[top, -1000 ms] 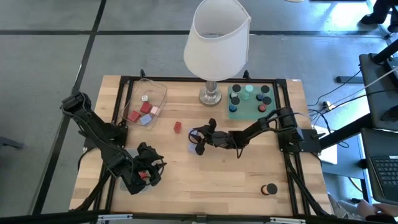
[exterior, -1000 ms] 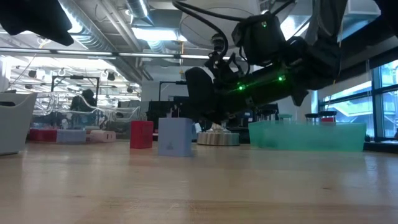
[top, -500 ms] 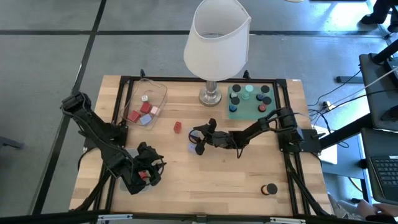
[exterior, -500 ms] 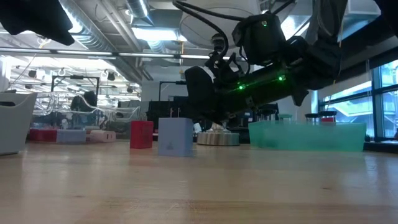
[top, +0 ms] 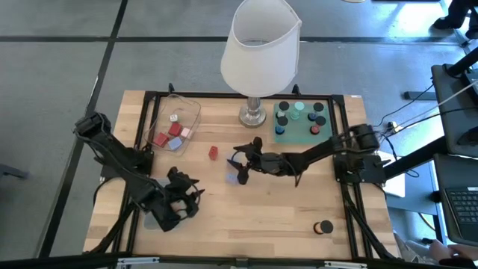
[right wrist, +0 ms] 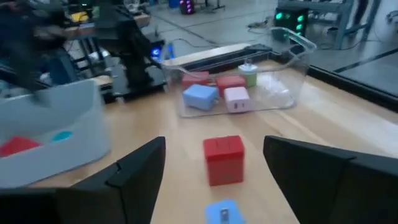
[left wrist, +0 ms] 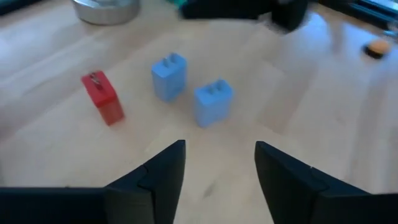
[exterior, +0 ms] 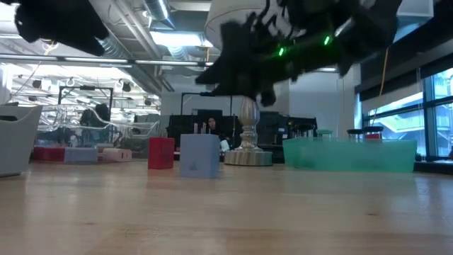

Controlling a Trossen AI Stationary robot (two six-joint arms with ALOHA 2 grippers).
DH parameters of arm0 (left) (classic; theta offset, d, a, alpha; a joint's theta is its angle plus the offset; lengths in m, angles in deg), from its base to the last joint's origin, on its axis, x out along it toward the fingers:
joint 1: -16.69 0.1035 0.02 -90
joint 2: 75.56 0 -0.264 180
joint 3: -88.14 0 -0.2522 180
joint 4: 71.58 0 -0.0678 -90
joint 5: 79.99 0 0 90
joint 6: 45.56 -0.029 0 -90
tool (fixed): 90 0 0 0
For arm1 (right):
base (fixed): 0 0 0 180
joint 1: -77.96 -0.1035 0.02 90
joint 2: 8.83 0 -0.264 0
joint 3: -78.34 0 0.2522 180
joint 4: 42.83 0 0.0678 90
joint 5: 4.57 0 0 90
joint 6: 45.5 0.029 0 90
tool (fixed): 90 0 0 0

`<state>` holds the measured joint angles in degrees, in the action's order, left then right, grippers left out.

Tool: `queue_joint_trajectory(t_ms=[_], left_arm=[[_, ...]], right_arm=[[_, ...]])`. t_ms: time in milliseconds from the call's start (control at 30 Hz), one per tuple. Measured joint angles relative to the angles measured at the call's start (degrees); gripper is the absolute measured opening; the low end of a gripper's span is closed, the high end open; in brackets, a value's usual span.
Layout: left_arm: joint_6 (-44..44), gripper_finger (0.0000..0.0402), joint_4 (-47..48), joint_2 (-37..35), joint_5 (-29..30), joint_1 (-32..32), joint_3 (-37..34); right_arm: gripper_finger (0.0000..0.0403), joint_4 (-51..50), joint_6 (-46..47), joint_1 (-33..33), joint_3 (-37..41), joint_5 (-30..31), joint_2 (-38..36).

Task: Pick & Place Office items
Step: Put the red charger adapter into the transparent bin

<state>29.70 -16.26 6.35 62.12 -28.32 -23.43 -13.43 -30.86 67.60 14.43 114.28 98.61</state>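
I see my right end effector (top: pixel 240 160) open, holding nothing, just above the lavender block (top: pixel 232 178) mid-worktop (top: pixel 261 217). The red block (top: pixel 213 152) stands near it. My left end effector (top: pixel 187 200) is open and empty too, over the grey-blue bin (top: pixel 151 221).

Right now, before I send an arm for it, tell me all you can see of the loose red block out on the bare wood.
The red block is a small, boxy, matte piece, plastic or rubber by its look, with a small raised feature on top. It stands upright on the wooden table, alone, touching nothing else. It sits between the clear tray and the lavender-blue block. The right gripper hovers nearby, fingers open, not touching it.
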Motion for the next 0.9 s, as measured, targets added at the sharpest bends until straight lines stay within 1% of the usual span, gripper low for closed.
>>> queue_joint_trajectory(t_ms=[133,233,367,433,500,700,900], left_arm=[[-1.6,0.0215,0.1,4.0,2.6,3.1,0.0],[-1.0,0.0229,0.2,7.8,4.4,5.9,0.0],[6.1,0.0237,0.1,11.8,5.1,10.7,0.0],[9.8,0.0237,-0.5,13.2,4.3,13.1,0.0],[11.0,0.0237,-1.6,14.7,2.4,15.6,0.0],[7.7,0.0238,-5.8,17.6,-3.3,21.3,0.0],[6.5,0.0238,-5.8,18.0,-6.7,24.2,0.0]], right_arm=[[0.0281,-8.9,2.8,-1.6,0.0,-3.2,-7.4],[0.0281,-16.0,4.6,-3.2,0.0,-5.2,-12.8],[0.0281,-21.8,5.8,-5.6,0.0,-4.9,-18.0],[0.0281,-24.1,5.8,-6.9,0.0,-4.2,-19.7],[0.0281,-25.2,5.8,-8.1,0.0,-4.0,-20.5],[0.0281,-28.4,5.6,-11.3,0.0,-4.0,-20.9],[0.0281,-28.7,4.6,-11.6,0.0,-3.7,-20.9]])
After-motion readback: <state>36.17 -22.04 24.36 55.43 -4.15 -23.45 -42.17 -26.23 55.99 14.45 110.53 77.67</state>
